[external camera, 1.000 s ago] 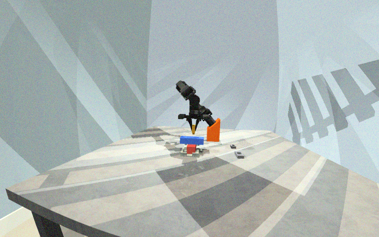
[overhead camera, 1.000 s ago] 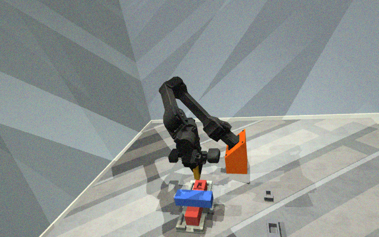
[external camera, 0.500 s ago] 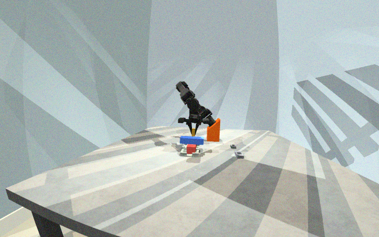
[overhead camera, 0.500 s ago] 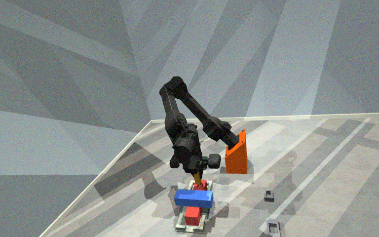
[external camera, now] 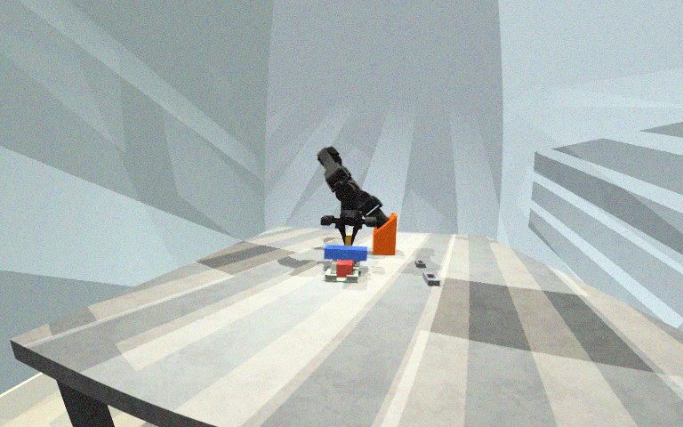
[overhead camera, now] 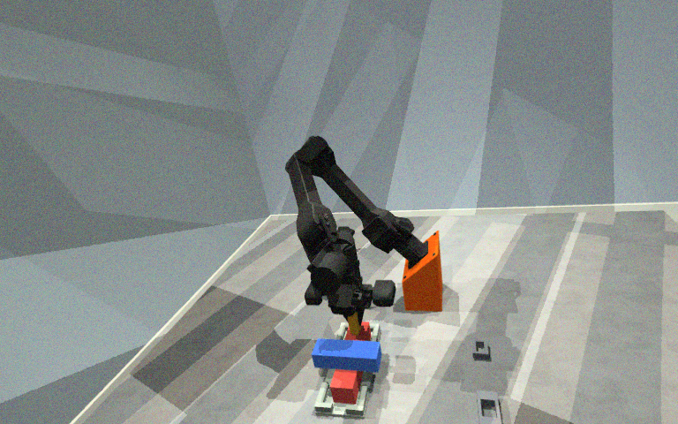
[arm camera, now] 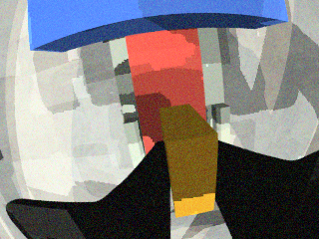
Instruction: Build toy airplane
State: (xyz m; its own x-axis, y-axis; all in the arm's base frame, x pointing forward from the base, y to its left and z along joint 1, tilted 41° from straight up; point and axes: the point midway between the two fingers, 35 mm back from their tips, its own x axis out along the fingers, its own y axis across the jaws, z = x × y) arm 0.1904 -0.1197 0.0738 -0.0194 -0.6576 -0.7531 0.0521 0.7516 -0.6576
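Note:
The red fuselage (overhead camera: 344, 385) (external camera: 344, 268) (arm camera: 166, 82) lies lengthwise in the pale cradle (overhead camera: 339, 412) (external camera: 327, 277) (arm camera: 215, 75). The blue wing (overhead camera: 346, 354) (external camera: 345, 253) (arm camera: 159, 12) lies across the top of the fuselage. My gripper (overhead camera: 353, 322) (external camera: 348, 240) (arm camera: 179, 145) is shut on the yellow-brown tail fin (overhead camera: 353, 324) (external camera: 348, 239) (arm camera: 190, 159) and holds it upright over the fuselage's tail end, behind the wing. The fin's lower end is at or just above the fuselage top. The tail socket is hidden, and I cannot tell whether the tab is in it.
The orange arm base (overhead camera: 423, 287) (external camera: 384, 241) stands behind and to the right of the cradle in the top and exterior views. Two small grey open holders lie to the right: a smaller one (overhead camera: 481, 356) (external camera: 420, 265) and a larger one (overhead camera: 488, 420) (external camera: 433, 283) nearer the front.

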